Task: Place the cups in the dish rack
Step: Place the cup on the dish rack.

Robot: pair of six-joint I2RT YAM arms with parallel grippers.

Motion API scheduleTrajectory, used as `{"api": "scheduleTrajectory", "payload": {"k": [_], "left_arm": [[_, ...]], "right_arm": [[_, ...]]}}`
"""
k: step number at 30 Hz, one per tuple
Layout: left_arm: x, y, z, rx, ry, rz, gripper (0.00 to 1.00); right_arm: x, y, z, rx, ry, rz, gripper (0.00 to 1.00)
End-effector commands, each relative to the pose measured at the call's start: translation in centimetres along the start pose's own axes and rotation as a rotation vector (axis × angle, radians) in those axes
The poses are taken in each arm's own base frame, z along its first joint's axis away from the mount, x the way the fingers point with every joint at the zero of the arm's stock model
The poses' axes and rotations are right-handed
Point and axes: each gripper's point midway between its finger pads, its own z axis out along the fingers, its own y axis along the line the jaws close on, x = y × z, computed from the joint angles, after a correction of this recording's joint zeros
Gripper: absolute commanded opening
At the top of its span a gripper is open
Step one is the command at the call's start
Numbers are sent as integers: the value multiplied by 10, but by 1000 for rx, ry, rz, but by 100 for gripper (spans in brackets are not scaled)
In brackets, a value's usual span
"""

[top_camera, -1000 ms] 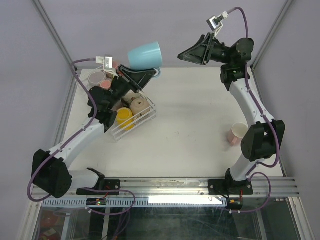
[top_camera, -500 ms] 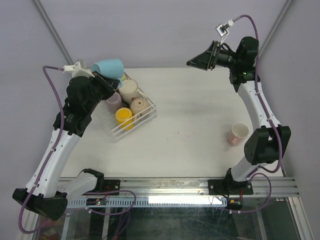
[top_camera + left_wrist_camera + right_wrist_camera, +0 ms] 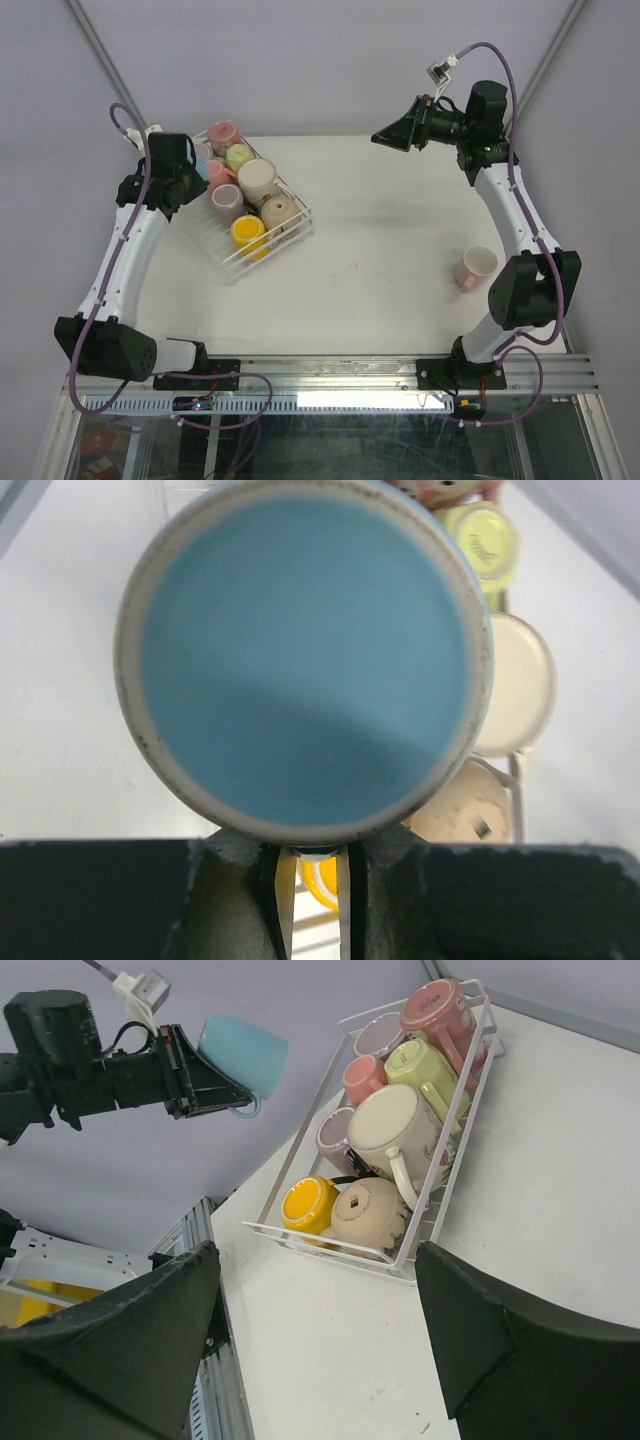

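Cups [image 3: 400, 1130] already fill much of the rack [image 3: 330, 1252], packed in two rows. One more, the blue cup [image 3: 245, 1052], hangs in the air just off the rack's left long side, held by the left gripper [image 3: 228, 1090]. Its jaws are pressed close with only a sliver between them, pinching what looks like the cup's handle. In the left wrist view one round end of the blue cup fills the frame, with the racked cups showing past its edge.

These cups look like glazed ceramic: stiff, and probably light enough for one arm. They are also likely slick, and could chip if knocked against each other or the wire. The handle gives the surest hold, though a cup held there may swing, so it wants a slow lowering into whatever gap is left.

A pink cup [image 3: 478, 265] stands on the table [image 3: 380, 260] beside the right arm, well apart from the rack and not yet loaded. The right gripper [image 3: 388, 134] hovers high over the table's far edge, jaws spread wide and holding nothing.

Against the earlier frames, the left arm has swung the blue cup from above the rack's far end out to the rack's left side. A second ago the cup loomed large in the top view; now the wrist mostly hides it. The right arm has shifted only a little, and the pink cup and the rack have not moved.
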Motion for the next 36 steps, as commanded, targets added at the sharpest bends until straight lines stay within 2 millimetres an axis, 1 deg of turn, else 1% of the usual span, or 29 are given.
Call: {"api": "scheduleTrajectory", "payload": {"k": [1,5,7,11,19,26,31,36], "left_arm": [[-50,-10,9,7,-146,11,0],[-56,-3,30,-43,-138,16,0],[-53,0,46,-70,-114,23,0],[-47,7,62,-102,-84,28,0],[-39,26,87,-163,-59,39,0],[-35,26,111,-163,-59,35,0],[-28,33,125,-195,-43,31,0],[-22,41,135,-224,-28,40,0]], "right_arm": [[-17,14,-11,22,-44,-96,81],[-16,10,-13,39,-46,-94,82],[-16,9,-14,44,-48,-94,82],[-16,6,-16,54,-50,-93,82],[-15,0,-16,67,-49,-86,82],[-14,0,-17,76,-47,-90,82],[-14,0,-19,84,-48,-99,82],[-14,0,-20,87,-49,-101,82]]}}
